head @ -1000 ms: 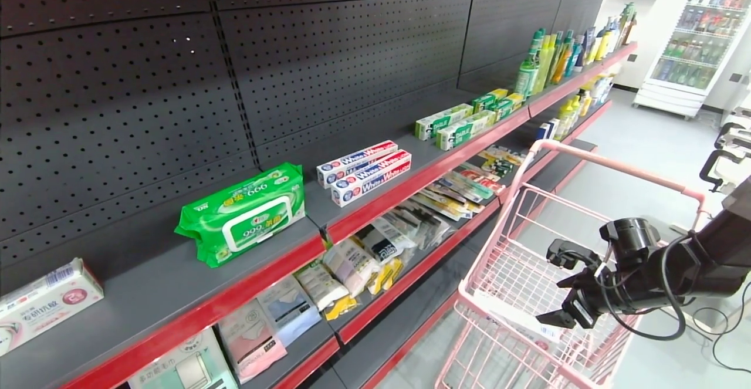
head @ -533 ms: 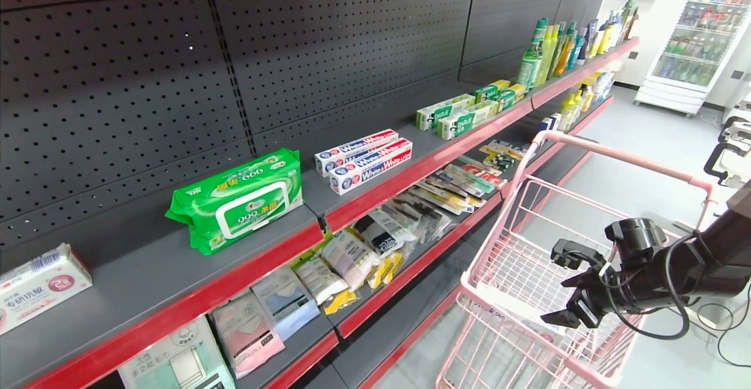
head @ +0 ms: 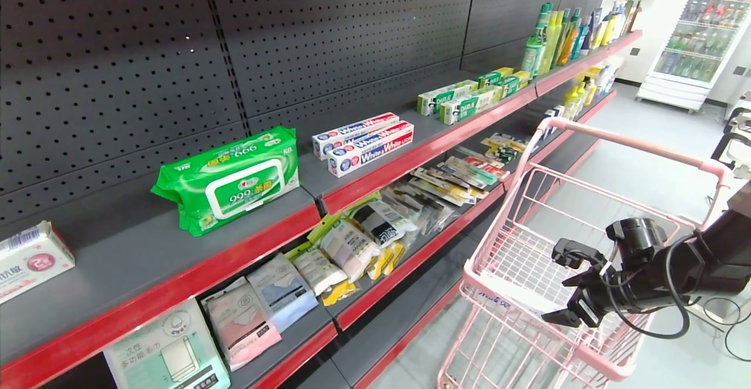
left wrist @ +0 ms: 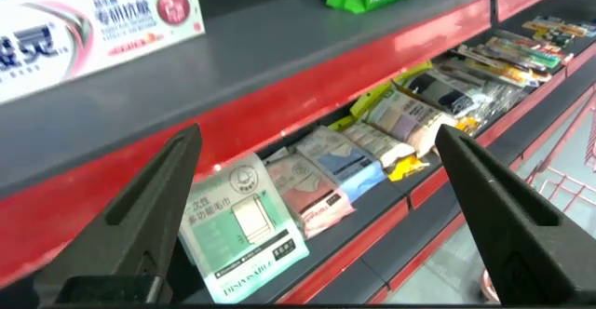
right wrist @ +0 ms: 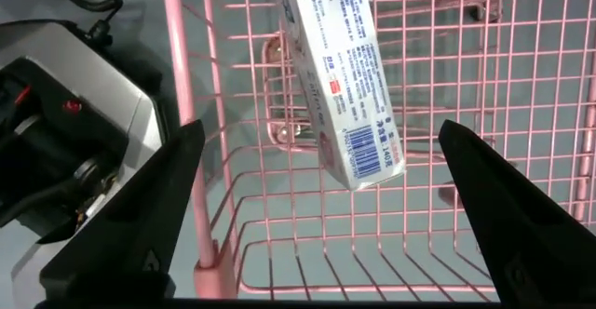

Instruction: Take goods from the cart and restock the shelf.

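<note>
The pink wire cart (head: 633, 145) stands at the right, in front of the dark shelf (head: 410, 161) with red edges. A long white toothpaste box (right wrist: 340, 67) lies in the cart's basket and appears as a pale box (head: 509, 304) in the head view. My right gripper (head: 564, 286) hangs open above the cart's near corner, nothing between its fingers; in its own view the right gripper (right wrist: 317, 221) is above the box and apart from it. My left gripper (left wrist: 317, 225) is open and empty, facing the shelf's left end.
The top shelf carries a green wipes pack (head: 229, 181), red-and-white toothpaste boxes (head: 366, 142), green boxes (head: 463, 100), bottles (head: 554, 37) and a pink-white box (head: 32, 260). Packets (head: 352, 248) fill the lower shelf. Bare shelf lies between the pink-white box and the wipes.
The head view has shifted, so the shelf goods sit higher and further left in the picture. The right gripper stays open over the cart, nearly unmoved.
</note>
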Controlling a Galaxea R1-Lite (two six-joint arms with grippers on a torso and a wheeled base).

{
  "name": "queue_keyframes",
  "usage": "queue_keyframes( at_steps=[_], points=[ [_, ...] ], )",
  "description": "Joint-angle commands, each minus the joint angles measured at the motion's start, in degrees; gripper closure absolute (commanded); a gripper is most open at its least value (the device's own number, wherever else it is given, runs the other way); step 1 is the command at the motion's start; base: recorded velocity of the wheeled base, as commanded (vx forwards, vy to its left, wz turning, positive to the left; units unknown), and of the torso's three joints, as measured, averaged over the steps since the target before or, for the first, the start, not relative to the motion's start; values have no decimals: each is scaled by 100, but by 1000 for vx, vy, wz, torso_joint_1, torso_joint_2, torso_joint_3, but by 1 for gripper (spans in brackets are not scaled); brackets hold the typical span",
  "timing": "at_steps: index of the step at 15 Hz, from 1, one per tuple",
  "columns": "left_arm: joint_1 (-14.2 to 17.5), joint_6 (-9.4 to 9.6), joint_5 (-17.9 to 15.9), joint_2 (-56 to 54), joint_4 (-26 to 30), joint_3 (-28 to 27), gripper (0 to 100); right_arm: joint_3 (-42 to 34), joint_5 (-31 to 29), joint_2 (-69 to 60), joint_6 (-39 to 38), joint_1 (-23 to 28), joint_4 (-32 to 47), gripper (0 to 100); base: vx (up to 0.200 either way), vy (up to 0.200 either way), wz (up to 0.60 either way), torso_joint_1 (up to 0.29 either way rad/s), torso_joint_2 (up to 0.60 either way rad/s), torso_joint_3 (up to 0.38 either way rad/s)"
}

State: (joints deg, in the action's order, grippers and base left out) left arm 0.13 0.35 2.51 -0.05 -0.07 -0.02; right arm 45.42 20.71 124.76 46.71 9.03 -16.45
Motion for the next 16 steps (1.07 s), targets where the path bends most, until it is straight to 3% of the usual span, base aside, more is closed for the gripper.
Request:
queue_keyframes(
  at_steps=[1, 6, 16],
  points=[
    [4, 0, 4, 5, -1, 2, 0, 37, 3, 13, 22, 37, 1, 0, 0, 0, 0, -183, 398, 222],
    [4, 0, 4, 5, -1, 2, 0, 134, 3, 93, 127, 178, 19, 0, 0, 0, 0, -207, 472, 271],
    [4, 0, 4, 5, -1, 2, 0, 643, 311, 752, 470, 204, 27, 0, 0, 0, 0, -15, 34, 20]
  ],
)
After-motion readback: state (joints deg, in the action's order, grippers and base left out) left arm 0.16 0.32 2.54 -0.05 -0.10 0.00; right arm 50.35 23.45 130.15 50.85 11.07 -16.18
